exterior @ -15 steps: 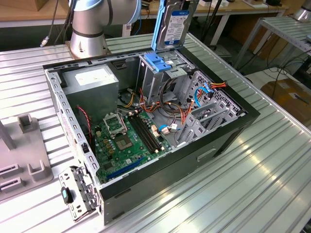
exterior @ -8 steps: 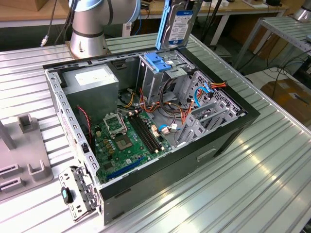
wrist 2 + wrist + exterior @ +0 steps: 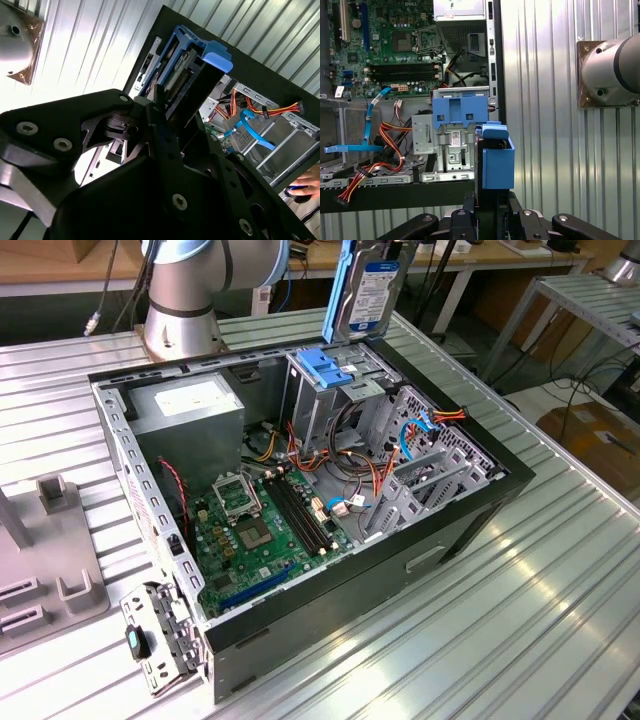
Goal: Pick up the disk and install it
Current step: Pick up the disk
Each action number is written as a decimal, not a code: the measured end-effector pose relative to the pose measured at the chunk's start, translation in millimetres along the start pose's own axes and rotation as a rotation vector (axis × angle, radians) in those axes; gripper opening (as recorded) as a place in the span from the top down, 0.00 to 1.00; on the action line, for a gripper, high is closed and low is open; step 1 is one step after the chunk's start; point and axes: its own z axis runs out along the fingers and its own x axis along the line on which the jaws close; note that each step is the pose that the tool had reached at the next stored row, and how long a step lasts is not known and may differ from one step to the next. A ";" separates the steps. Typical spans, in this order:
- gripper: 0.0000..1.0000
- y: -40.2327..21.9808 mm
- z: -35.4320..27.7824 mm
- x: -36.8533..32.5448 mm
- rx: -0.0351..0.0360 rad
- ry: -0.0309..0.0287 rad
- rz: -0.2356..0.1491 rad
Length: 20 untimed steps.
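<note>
The disk [image 3: 366, 290], silver-grey with a blue-and-white label and blue side rails, hangs upright above the back right corner of the open computer case [image 3: 470, 520] in the exterior view. My gripper [image 3: 489, 210] is shut on it. In the first wrist view the disk [image 3: 497, 162] shows edge-on with its blue rail, just beside the drive cage [image 3: 452, 150] and its light-blue latch [image 3: 460, 112]. In the second wrist view the disk [image 3: 197, 82] sticks out past my black gripper [image 3: 160, 127] toward the case. The disk is above the cage [image 3: 335, 390], not in it.
Inside the case lie a green motherboard [image 3: 262, 530], a grey power-supply box [image 3: 190, 408], and orange and blue cables [image 3: 415, 430]. The robot base [image 3: 185, 305] stands behind the case. A grey fixture [image 3: 55, 540] sits at the exterior view's left. A person's hand [image 3: 310, 184] rests nearby.
</note>
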 end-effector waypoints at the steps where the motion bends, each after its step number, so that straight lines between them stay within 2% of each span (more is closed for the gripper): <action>1: 0.65 -1.2 0.0 0.1 0.0000 -0.0001 0.000; 2: 0.65 -1.5 0.0 2.0 0.0000 0.0000 0.000; 3: 0.65 -1.8 -0.2 8.4 0.0000 0.0001 0.000; 4: 0.65 -2.1 -0.3 17.7 0.0001 -0.0005 0.000; 6: 0.65 -3.1 -1.0 46.0 0.0005 -0.0020 0.000; 8: 0.65 -3.4 -1.3 54.8 0.0006 -0.0022 0.000; 9: 0.65 -3.6 -1.5 63.2 0.0007 -0.0022 0.000; 13: 0.65 -3.9 -2.0 78.7 0.0008 -0.0022 0.000; 15: 0.65 -4.2 -2.1 88.7 0.0008 -0.0024 0.000; 20: 0.65 -4.2 -2.2 90.4 0.0008 -0.0023 0.000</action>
